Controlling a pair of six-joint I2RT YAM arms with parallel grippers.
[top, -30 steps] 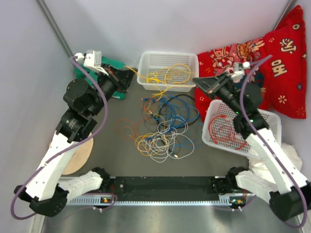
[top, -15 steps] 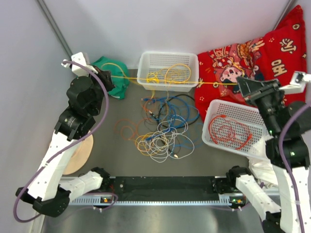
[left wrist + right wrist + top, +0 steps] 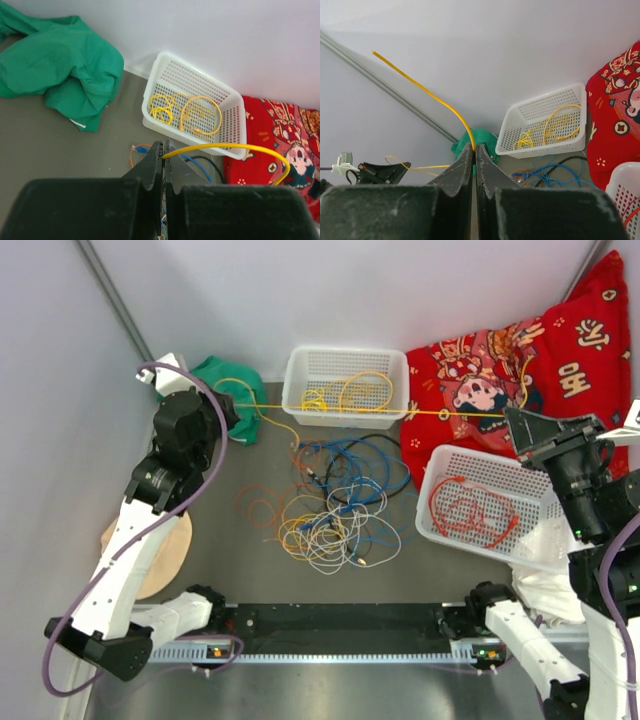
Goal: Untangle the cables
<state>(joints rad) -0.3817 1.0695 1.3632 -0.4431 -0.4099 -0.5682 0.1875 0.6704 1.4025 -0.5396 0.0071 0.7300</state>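
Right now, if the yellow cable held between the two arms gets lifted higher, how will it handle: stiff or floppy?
Likely floppy: the yellow cable is straight only where stretched between the left pincer and right pincer; past the right pincer it bends in a curve. Probably light, being so thin.

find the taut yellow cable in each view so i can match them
top external: yellow cable runs level from left pincer to right pincer, over the far white basket's near edge.
left wrist: taut stretch not clearly seen; the arc right from the shut tips is slack.
right wrist: cable runs left, about level, from near the shut tips to the left pincer.
shared landmark: that basket, in all three.
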